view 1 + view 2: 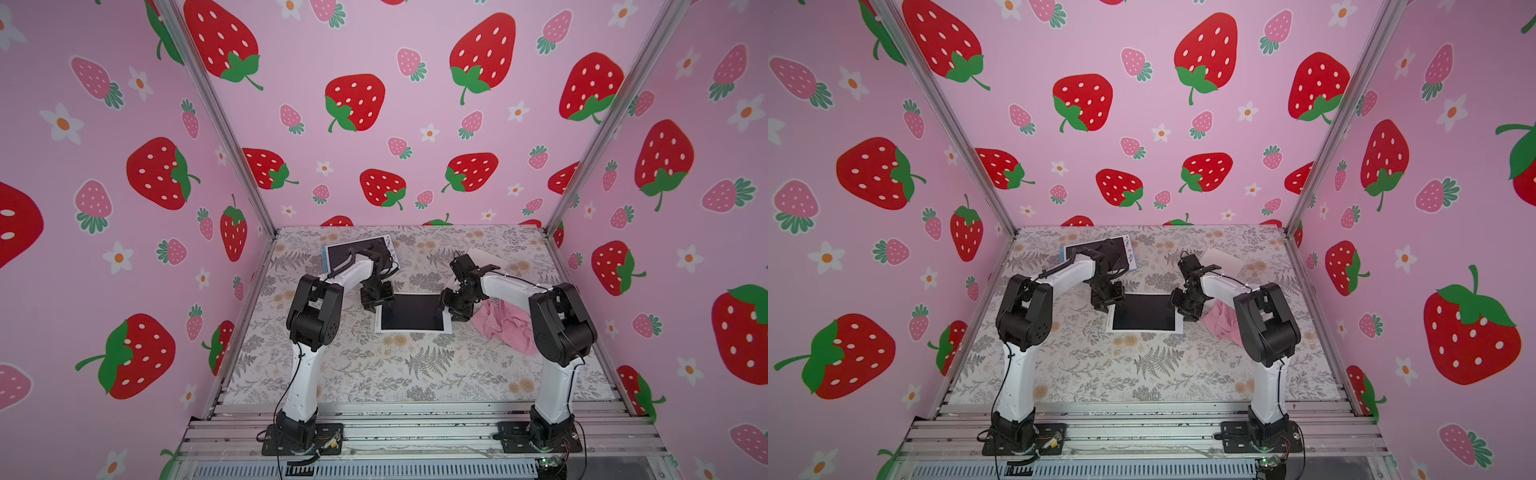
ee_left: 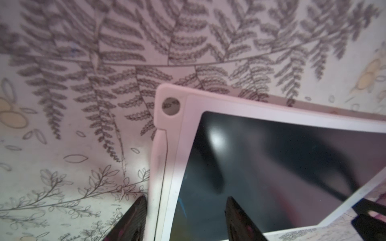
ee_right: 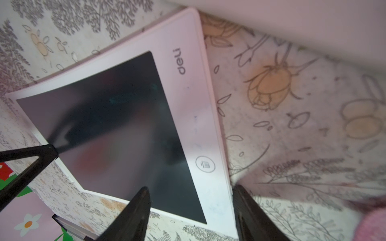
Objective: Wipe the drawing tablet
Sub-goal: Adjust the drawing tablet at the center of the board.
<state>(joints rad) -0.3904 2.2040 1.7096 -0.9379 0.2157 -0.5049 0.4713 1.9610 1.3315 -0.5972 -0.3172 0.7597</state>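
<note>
Drawing tablet [image 1: 413,312] lies centred on counter [image 1: 374,374]. Left gripper [image 2: 187,198] and right gripper [image 3: 191,187], both wide and empty, straddle its opposite edges. Pink cloth [image 1: 507,322] lies just beside the tablet, ungrasped; advise right gripper collect it first.

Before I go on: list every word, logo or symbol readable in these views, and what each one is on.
"deli": brand name on the white bezel of the drawing tablet, seen in the right wrist view.
Bin symbol in a circle: no words, on the same bezel.
Marks on the white strip of the second tablet at the back: too small to read.
Nothing else is legible.
</note>
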